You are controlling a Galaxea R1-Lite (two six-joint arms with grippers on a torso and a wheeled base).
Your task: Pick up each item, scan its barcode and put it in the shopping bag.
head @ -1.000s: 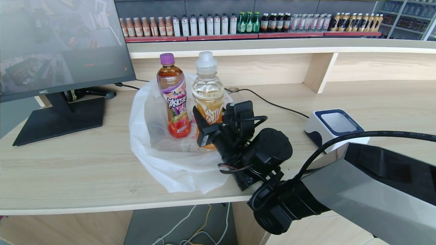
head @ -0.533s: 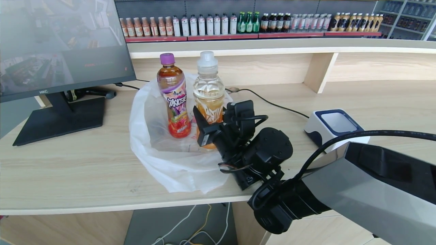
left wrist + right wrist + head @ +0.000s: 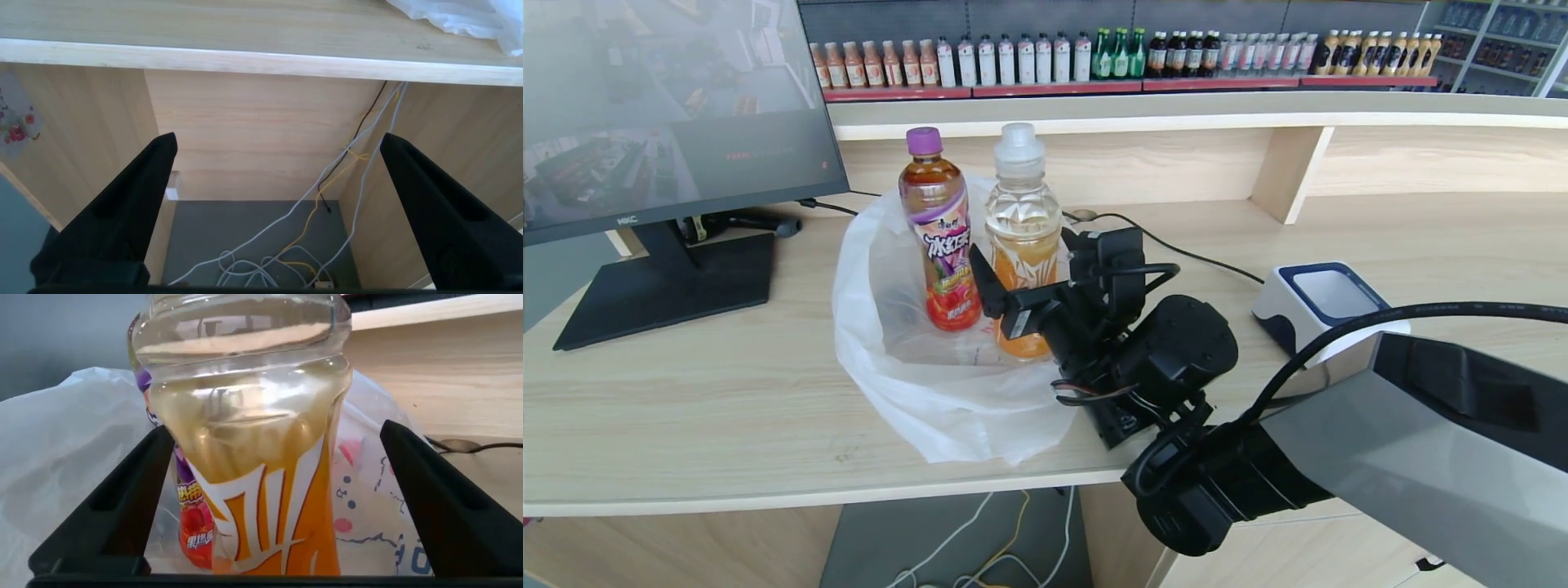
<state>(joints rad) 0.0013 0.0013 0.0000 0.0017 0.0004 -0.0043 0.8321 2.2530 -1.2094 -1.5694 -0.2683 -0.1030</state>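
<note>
Head view: a checkout counter (image 3: 686,408) of pale, straight-grained wood. Left of the shopping bag (image 3: 882,367), well apart, a flat black monitor (image 3: 670,106) stands on a square plate foot. The shopping bag, of thin translucent white film, lies crumpled and opened out into a shallow nest. Two plastic bottles stand upright inside it. The purple-capped bottle (image 3: 939,237) holds an amber drink and wears a red-and-purple sleeve. Just beside it, the white-capped bottle (image 3: 1023,204) is clear and ribbed above, orange-labelled below. At the bag's right rim, the right gripper (image 3: 1029,261) has its black wedge-shaped fingers spread apart, flanking the white-capped bottle's label. The right wrist view shows a gap on at least one side, so the bottle is not clamped. Right of the bag, well apart, a white box-shaped scanner (image 3: 1327,302) with a dark-framed slanted window rests on the counter. Left wrist view: the left gripper (image 3: 278,143) hangs lower than the bag, beneath the counter's front edge. Its fingers are wide apart above loose cables (image 3: 270,261).
</note>
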